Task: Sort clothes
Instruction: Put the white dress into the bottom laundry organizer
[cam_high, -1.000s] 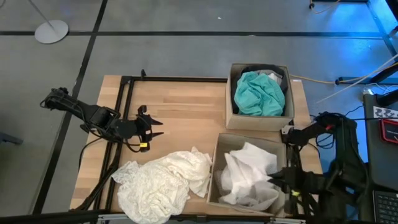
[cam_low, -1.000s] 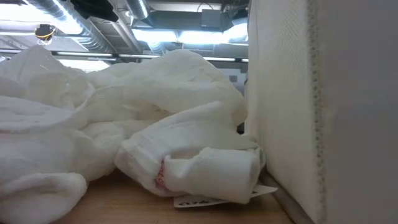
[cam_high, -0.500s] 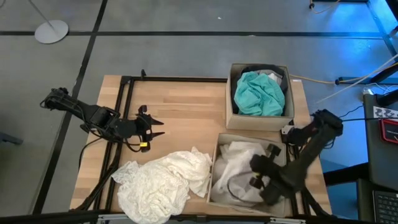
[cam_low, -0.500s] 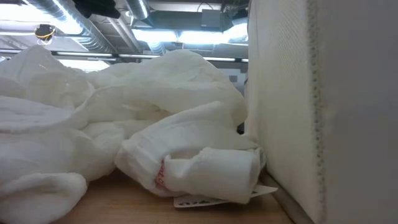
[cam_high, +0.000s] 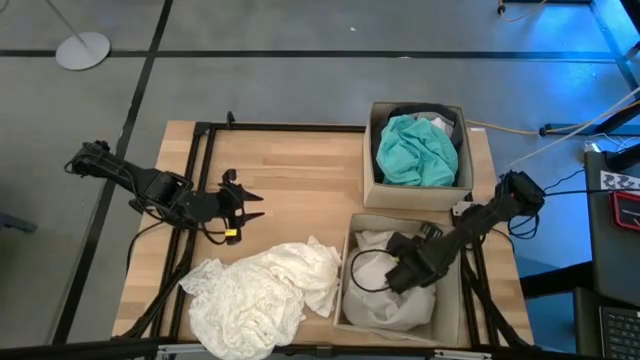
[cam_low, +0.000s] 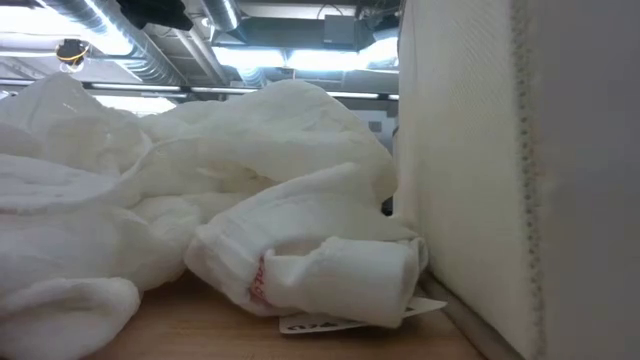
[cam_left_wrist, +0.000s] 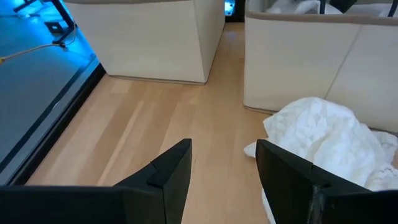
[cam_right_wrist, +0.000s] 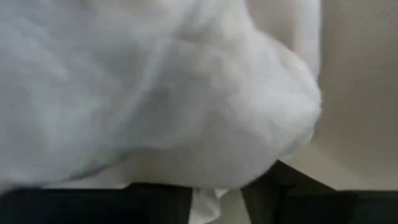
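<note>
**Right arm down in the near box of whites**

I see my right end effector (cam_high: 400, 276) reaching down into the near cardboard box (cam_high: 349, 262), pressed into the white garments (cam_high: 372, 260) piled inside. Its wrist view is filled with white fabric (cam_right_wrist: 155, 93) right against the fingers; I cannot tell whether they are clenched or released.

My left end effector (cam_high: 248, 205) waits above the bare bench (cam_high: 300, 170) on the left side, fingers (cam_left_wrist: 171, 171) spread apart and gripping nothing.

A crumpled cream garment (cam_high: 262, 295) lies on the bench at the front edge, touching the near box's left wall. The teal garment (cam_high: 415, 150) sits in the far cardboard box (cam_high: 372, 150), on top of something dark.
</note>
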